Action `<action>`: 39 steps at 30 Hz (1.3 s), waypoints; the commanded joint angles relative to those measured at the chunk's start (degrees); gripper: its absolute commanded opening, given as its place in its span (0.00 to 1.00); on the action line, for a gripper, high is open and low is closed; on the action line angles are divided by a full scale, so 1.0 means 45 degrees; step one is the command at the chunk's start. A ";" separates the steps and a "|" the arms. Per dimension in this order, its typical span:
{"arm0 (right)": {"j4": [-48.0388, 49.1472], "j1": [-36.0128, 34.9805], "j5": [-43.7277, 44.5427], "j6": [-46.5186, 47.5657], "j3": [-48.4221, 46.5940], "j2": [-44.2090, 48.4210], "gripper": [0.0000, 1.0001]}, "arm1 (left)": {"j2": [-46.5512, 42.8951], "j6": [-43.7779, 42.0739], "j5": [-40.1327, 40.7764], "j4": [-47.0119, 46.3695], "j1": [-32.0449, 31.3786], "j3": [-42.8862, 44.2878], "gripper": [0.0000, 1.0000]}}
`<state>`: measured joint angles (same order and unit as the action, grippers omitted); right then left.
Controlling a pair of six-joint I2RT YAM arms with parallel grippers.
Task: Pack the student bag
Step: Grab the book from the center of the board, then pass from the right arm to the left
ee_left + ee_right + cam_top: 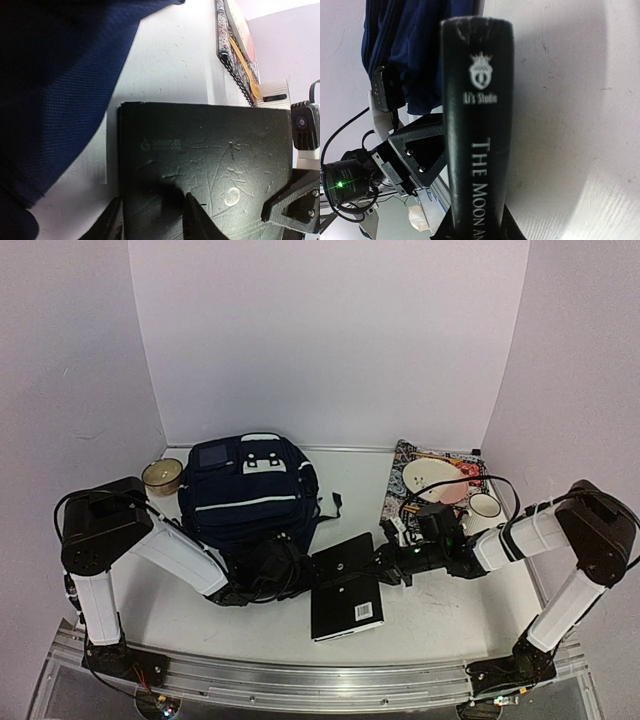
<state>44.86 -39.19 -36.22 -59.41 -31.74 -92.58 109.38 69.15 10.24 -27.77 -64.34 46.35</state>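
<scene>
Nearest to me on the white counter [200, 625] lies a black book [345, 590], flat, its barcode at the near corner. The left claw [297, 570] sits low at the book's left edge, partway open: one finger [192, 217] rests over the cover and the other is just off the edge, and I cannot tell whether it has any real grip. The right claw [385, 562] is at the book's far right corner, turned on its side and pinched onto the spine (the lettering there reads "THE MOON AN…" before the fingers cover it). Behind the book and to its left stands the student bag [250, 490], navy with white stripes. Its near edge is just beside the book's far left corner, where the left claw is. Farther left of the book, past the bag, is a small round tan thing [162, 476]. To the book's far right lies a patterned placemat [405, 455] with a cream dish [435, 478] on it and a white cup [485, 505] beside that.
</scene>
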 commanded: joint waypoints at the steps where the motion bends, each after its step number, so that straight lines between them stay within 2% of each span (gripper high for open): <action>1: 0.2749 -0.0409 -0.0759 0.0506 -0.0944 0.1260 0.08 | -0.0347 -0.0682 -0.2404 -0.0965 -0.0697 -0.0025 0.45; 6: 0.1597 -0.0067 -0.0464 0.1089 -0.0965 0.2365 0.00 | -0.1216 -0.1282 -0.1992 -0.0948 -0.0701 -0.0223 0.53; 11: 0.0152 0.0751 -0.0367 0.1844 -0.1176 0.4110 0.00 | -0.2593 -0.1914 -0.1966 -0.0958 -0.0374 -0.0638 0.57; 16: 0.0053 0.1281 -0.0731 0.2039 -0.1497 0.5107 0.00 | -0.4106 -0.2407 -0.2185 -0.0969 0.0338 -0.1110 0.60; 20: 0.0093 0.1307 -0.0747 0.2200 -0.1920 0.5298 0.00 | -0.5076 -0.2867 -0.3144 -0.0993 0.0938 -0.1118 0.66; 24: 0.0677 0.1304 -0.0968 0.2146 -0.2183 0.5296 0.00 | -0.6027 -0.3330 -0.3813 -0.1215 0.1680 -0.1272 0.71; 28: 0.1282 0.1307 -0.1316 0.1953 -0.2421 0.5113 0.00 | -0.6521 -0.3525 -0.5342 -0.1935 0.2436 -0.1374 0.74; 33: 0.2788 0.1304 -0.1973 0.1222 -0.2664 0.4650 0.00 | -0.6399 -0.2937 -0.7066 -0.3544 0.3435 -0.1650 0.74; 39: 0.3834 0.1281 -0.2444 0.0731 -0.3000 0.4130 0.00 | -0.5839 -0.2814 -0.8451 -0.4417 0.3637 -0.1066 0.74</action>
<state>48.49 -33.15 -42.78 -53.24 -40.20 -73.41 81.88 55.96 -20.32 -40.75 -48.05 39.48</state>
